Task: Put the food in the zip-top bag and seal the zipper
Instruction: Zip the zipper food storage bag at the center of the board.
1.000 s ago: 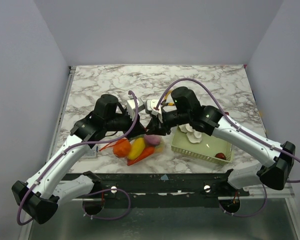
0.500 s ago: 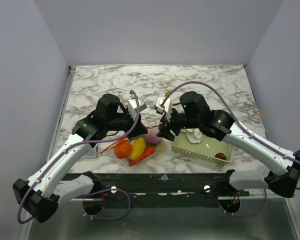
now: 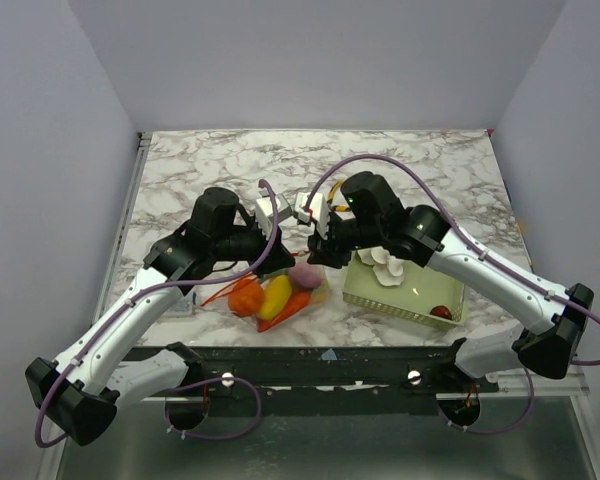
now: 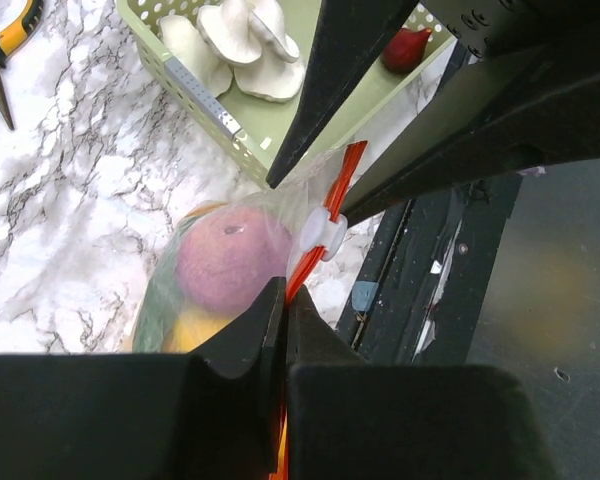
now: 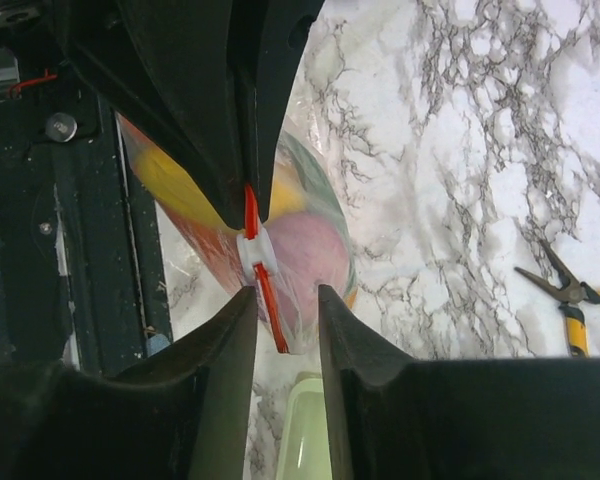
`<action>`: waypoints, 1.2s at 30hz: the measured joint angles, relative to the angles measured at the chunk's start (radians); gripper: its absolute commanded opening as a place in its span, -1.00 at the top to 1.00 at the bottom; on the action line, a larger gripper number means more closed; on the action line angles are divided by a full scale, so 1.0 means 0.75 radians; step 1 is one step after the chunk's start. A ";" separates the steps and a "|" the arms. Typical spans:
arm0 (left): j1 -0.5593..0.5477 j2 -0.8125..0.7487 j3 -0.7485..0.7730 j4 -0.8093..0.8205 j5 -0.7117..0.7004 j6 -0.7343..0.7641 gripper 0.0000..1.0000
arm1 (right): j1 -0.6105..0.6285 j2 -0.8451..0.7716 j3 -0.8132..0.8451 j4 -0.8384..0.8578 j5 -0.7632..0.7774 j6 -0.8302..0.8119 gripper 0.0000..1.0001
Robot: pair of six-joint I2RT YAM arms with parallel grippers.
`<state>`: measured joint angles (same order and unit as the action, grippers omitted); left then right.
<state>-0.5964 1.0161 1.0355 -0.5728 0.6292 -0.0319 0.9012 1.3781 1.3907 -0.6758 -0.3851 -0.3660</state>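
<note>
**Left tool [image 4: 285, 300] clamped on zipper [image 4: 345, 175], right tool [image 5: 285, 295] part open round the strip end**

Left tool: fingers closed tight on the red-orange zipper. The strip runs straight into the seam between them, seen in both wrist views. Right tool: narrow gap, fingers apart. The free end of the strip lies in that gap, close to one finger, and is not pinched as far as the right wrist view shows. White slider [image 5: 255, 250] sits on the strip between the two tools, just off the right tool's fingertips. Whether the zipper is sealed along its length: cannot tell.

Zip-top bag [image 4: 165, 285] is clear and crinkly, on the marble counter [image 3: 210, 165] near the front edge, between the arms. Its zipper edge is up at the tools. Inside: purple piece [image 4: 233, 260] next to the zipper, then yellow piece [image 3: 273, 296], orange piece [image 3: 245, 297] and a long red-orange piece [image 3: 288, 308] toward the front.

Pale green basket [image 3: 420, 300] stands just right of the bag on the counter. In it: white bulbs [image 3: 385, 265] at the end nearer the bag, and one red piece [image 3: 441, 312] in the front right corner, apart from the bulbs. Yellow-handled pliers [image 5: 572, 305] lie on the counter beyond the tools, well apart from the bag.

Both arms reach in from the sides, and their wrists meet over the bag's top edge in the top view.
</note>
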 measured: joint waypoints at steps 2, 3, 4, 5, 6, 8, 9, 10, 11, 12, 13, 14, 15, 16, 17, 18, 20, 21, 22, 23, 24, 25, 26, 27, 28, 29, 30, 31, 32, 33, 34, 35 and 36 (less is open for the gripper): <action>0.001 -0.001 0.000 0.001 0.001 -0.001 1.00 | 0.000 0.002 0.010 -0.008 -0.006 -0.014 0.70; 0.001 -0.001 0.000 0.003 0.001 -0.002 1.00 | 0.001 0.003 0.015 -0.009 -0.009 -0.025 0.94; 0.000 -0.001 0.000 0.003 0.001 -0.002 1.00 | 0.001 0.003 0.017 -0.008 -0.011 -0.032 0.99; -0.001 -0.001 0.000 0.003 0.001 -0.002 1.00 | 0.002 0.003 0.016 -0.008 -0.014 -0.039 0.99; -0.001 -0.001 -0.001 0.003 0.001 -0.002 1.00 | 0.002 0.003 0.016 -0.006 -0.015 -0.036 0.99; -0.001 -0.001 0.000 0.003 0.001 -0.002 1.00 | 0.001 -0.005 -0.001 0.018 -0.012 -0.028 0.99; -0.001 -0.001 0.000 0.002 0.001 -0.003 0.98 | 0.001 -0.014 -0.018 0.036 -0.011 -0.020 0.99; -0.001 -0.001 0.000 0.002 0.001 -0.003 0.77 | 0.001 -0.021 -0.045 0.064 -0.010 -0.009 0.99; -0.001 -0.001 0.000 0.003 0.001 -0.004 0.56 | 0.001 -0.041 -0.062 0.081 -0.010 0.001 0.99; -0.001 -0.001 0.000 0.003 0.001 -0.005 0.44 | 0.002 -0.055 -0.085 0.108 -0.007 0.014 0.99; -0.001 -0.001 0.000 0.006 0.002 -0.011 0.29 | 0.002 -0.068 -0.107 0.131 -0.004 0.026 0.99; -0.002 -0.001 0.000 0.014 0.006 -0.014 0.20 | 0.002 -0.079 -0.129 0.152 -0.001 0.039 0.99; -0.002 -0.001 0.000 0.024 0.012 -0.019 0.11 | 0.002 -0.088 -0.152 0.174 0.000 0.054 0.99; -0.002 -0.001 0.000 0.032 0.015 -0.026 0.07 | 0.002 -0.096 -0.174 0.196 0.000 0.071 0.99; -0.002 -0.001 0.000 0.043 0.020 -0.033 0.03 | 0.002 -0.102 -0.194 0.214 -0.001 0.079 0.99; -0.001 -0.001 0.000 0.055 0.027 -0.041 0.02 | 0.002 -0.106 -0.209 0.228 -0.001 0.093 0.99; 0.011 -0.001 -0.005 0.108 0.056 -0.062 0.04 | 0.002 -0.109 -0.228 0.260 -0.002 0.116 0.99; 0.018 -0.001 -0.010 0.144 0.077 -0.078 0.09 | 0.002 -0.110 -0.235 0.280 -0.002 0.129 0.99; 0.023 -0.001 -0.015 0.178 0.094 -0.090 0.14 | 0.002 -0.112 -0.242 0.299 -0.002 0.139 0.99; 0.026 0.001 -0.017 0.200 0.111 -0.099 0.16 | 0.002 -0.113 -0.249 0.317 -0.002 0.150 0.99; 0.028 0.002 -0.017 0.216 0.121 -0.105 0.21 | 0.002 -0.114 -0.252 0.329 -0.002 0.155 0.99; 0.032 0.005 -0.017 0.248 0.140 -0.116 0.25 | 0.002 -0.114 -0.254 0.337 -0.001 0.163 0.99; 0.034 0.006 -0.021 0.283 0.161 -0.128 0.33 | 0.002 -0.114 -0.254 0.343 -0.001 0.168 0.99; 0.034 0.006 -0.025 0.303 0.172 -0.130 0.41 | 0.002 -0.114 -0.254 0.347 -0.001 0.173 0.99; 0.034 0.006 -0.031 0.323 0.183 -0.135 0.47 | 0.002 -0.115 -0.255 0.351 -0.001 0.174 0.99; 0.034 0.006 -0.039 0.338 0.193 -0.139 0.47 | 0.002 -0.117 -0.256 0.354 -0.001 0.175 0.99; 0.034 0.007 -0.043 0.344 0.199 -0.140 0.46 | 0.002 -0.123 -0.262 0.359 -0.001 0.177 0.99; 0.034 0.011 -0.045 0.350 0.206 -0.141 0.44 | 0.002 -0.132 -0.273 0.365 -0.001 0.180 0.99; 0.034 0.016 -0.045 0.354 0.216 -0.142 0.44 | 0.002 -0.144 -0.287 0.372 0.002 0.184 0.99; 0.034 0.020 -0.047 0.360 0.224 -0.142 0.46 | 0.002 -0.154 -0.297 0.379 0.007 0.186 0.99; 0.034 0.022 -0.049 0.365 0.228 -0.142 0.48 | 0.002 -0.161 -0.305 0.383 0.013 0.189 0.99; 0.034 0.024 -0.050 0.368 0.230 -0.142 0.49 | 0.002 -0.166 -0.310 0.386 0.021 0.193 0.99; 0.034 0.026 -0.050 0.370 0.231 -0.142 0.49 | 0.002 -0.170 -0.316 0.391 0.032 0.200 0.99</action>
<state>-0.5709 1.0359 0.9981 -0.2955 0.8024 -0.1387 0.9024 1.2503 1.1538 -0.3828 -0.3611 -0.2161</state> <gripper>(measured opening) 0.270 0.007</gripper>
